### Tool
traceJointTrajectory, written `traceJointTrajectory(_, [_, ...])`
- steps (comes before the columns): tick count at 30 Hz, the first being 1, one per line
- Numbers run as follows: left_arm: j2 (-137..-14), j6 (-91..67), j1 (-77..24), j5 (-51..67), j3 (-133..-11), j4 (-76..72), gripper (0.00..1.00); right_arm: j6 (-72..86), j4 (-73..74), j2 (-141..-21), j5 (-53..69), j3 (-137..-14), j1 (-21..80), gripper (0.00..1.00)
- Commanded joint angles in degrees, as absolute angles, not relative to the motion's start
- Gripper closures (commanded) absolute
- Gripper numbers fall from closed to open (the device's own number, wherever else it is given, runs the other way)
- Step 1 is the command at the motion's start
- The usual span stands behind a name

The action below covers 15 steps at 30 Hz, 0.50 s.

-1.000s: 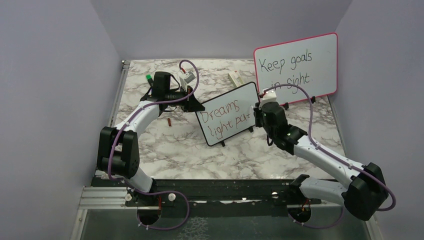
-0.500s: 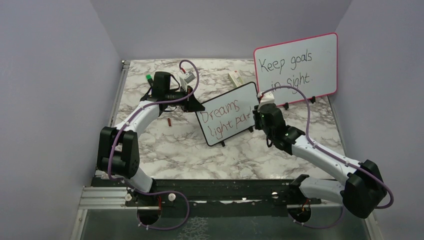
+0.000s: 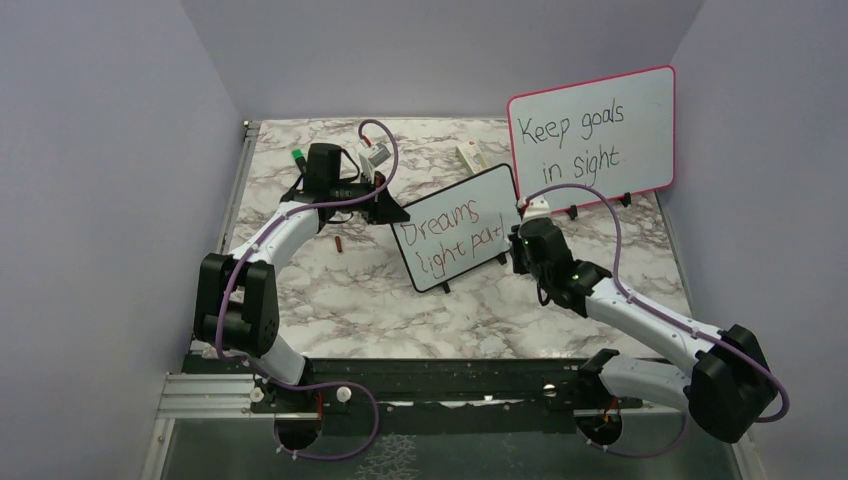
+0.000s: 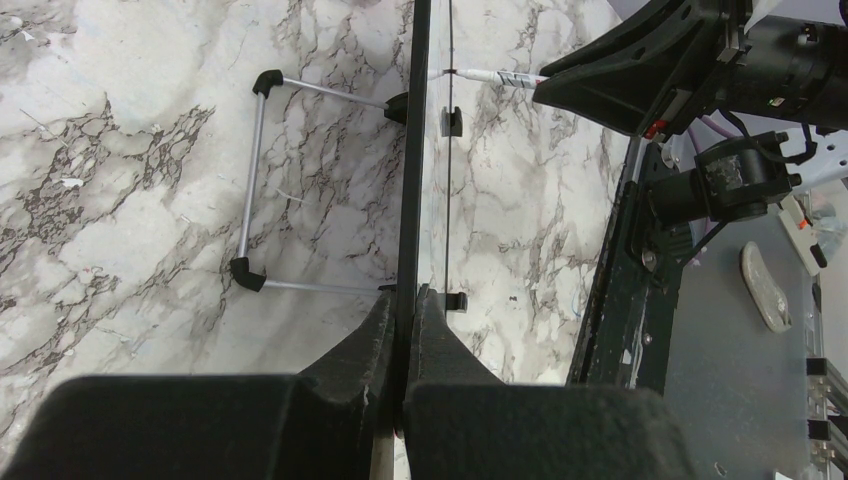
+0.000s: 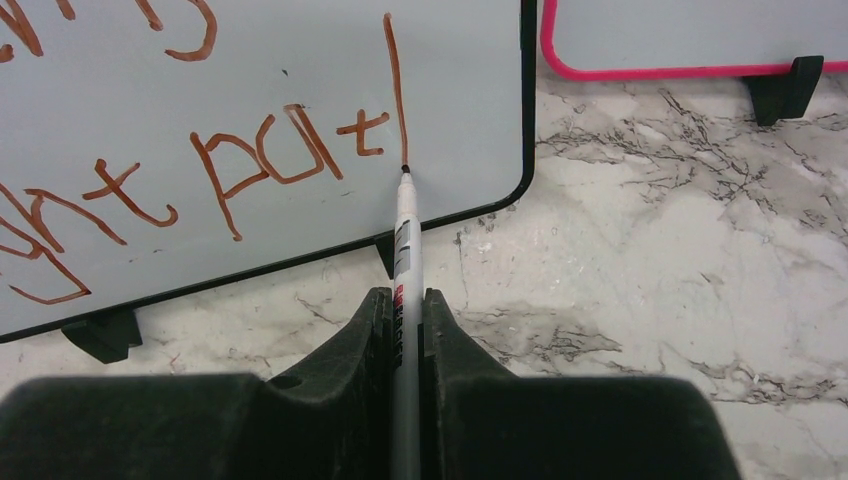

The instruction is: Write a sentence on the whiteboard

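The whiteboard (image 3: pixel 497 188), black-framed, stands tilted at mid-table and carries the sentence (image 3: pixel 448 232) in red: "Dreams" above "light pat" and a fresh vertical stroke (image 5: pixel 395 90). My left gripper (image 3: pixel 385 210) is shut on the board's left edge; in the left wrist view the board (image 4: pixel 412 150) shows edge-on between the jaws of that gripper (image 4: pixel 404 300). My right gripper (image 3: pixel 517 238) is shut on a white marker (image 5: pixel 404 240). The marker's tip touches the whiteboard (image 5: pixel 250 80) at the stroke's lower end, near the bottom right corner. The left wrist view also catches the marker (image 4: pixel 495 76).
A larger pink-framed board (image 3: pixel 590 130) with black writing stands behind at the right, its foot (image 5: pixel 785 85) close to the marker. A small red cap (image 3: pixel 339 243) lies left of the whiteboard. Small items (image 3: pixel 376 155) sit at the table's back. A wire stand (image 4: pixel 250 180) props the whiteboard.
My right gripper has drawn back toward the near edge, pulling the marker down the board in a vertical stroke after "pat". The left arm has not moved.
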<state>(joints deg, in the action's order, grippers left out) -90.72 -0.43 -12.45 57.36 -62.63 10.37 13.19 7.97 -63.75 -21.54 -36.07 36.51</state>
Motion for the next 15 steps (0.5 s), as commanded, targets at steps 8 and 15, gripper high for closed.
traceJointTrajectory(8, [-95.19,4.31,-14.22,45.36,-59.59,17.73,1.00,12.43,6.97,-62.96,-22.59,-38.68,36.09,0.99])
traceJointTrajectory(15, [-95.19,4.28,-14.19,45.44,-59.59,17.73,1.00,11.30,5.81,-63.64,-23.59,-40.09,36.04,0.99])
